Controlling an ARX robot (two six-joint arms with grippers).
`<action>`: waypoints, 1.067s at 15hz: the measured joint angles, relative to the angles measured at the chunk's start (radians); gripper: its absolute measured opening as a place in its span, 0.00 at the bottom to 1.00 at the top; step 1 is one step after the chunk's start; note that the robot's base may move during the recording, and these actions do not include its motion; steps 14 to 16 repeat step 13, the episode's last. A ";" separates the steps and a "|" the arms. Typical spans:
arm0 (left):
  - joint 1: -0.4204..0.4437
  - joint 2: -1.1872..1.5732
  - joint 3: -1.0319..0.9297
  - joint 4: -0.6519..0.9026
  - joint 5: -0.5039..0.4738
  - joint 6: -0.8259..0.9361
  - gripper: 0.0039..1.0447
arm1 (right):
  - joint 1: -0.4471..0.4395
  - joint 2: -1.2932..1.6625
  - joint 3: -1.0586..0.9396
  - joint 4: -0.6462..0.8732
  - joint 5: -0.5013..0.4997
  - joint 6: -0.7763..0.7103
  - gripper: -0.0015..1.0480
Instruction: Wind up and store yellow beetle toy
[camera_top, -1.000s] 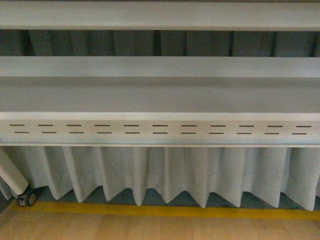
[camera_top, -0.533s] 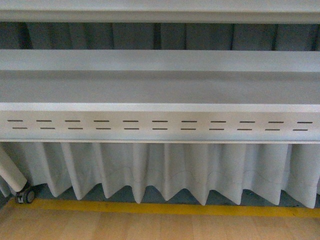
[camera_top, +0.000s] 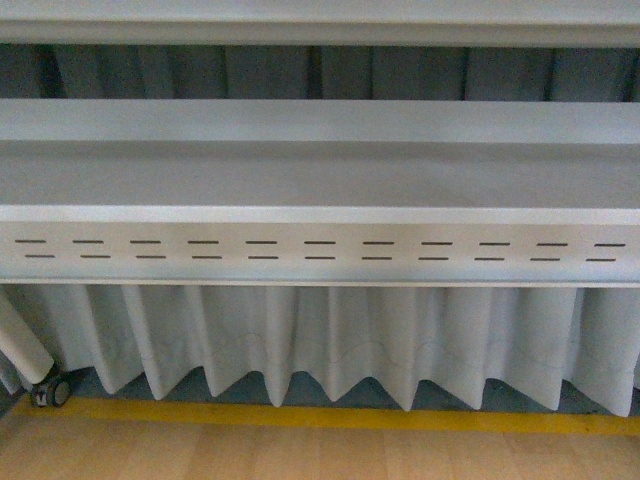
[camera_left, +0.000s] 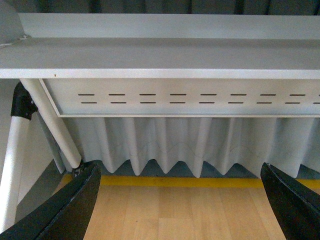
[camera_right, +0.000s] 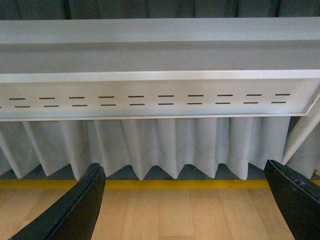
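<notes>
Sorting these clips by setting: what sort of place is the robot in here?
Probably an indoor lab or staged workspace: a white metal table with a slotted front panel, a pleated curtain behind, and yellow floor tape on wood flooring.

Table (camera_top: 320, 175): cut off at both side edges.
Table leg (camera_top: 22, 345): upper part out of frame.
Left gripper (camera_left: 180, 200): fingertips only.
Right gripper (camera_right: 185, 200): fingertips only.

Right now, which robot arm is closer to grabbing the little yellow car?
Neither. No car shows in any view. Both the left end effector and right end effector are open and empty, facing the slotted table panel.
</notes>
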 joint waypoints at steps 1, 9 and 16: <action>0.000 0.000 0.000 0.000 0.000 0.000 0.94 | 0.000 0.000 0.000 0.000 0.000 0.000 0.94; 0.000 0.000 0.000 0.000 0.000 0.000 0.94 | 0.000 0.000 0.000 0.000 0.000 0.000 0.94; 0.000 0.000 0.000 0.000 0.000 0.000 0.94 | 0.000 0.000 0.000 0.000 0.000 0.000 0.94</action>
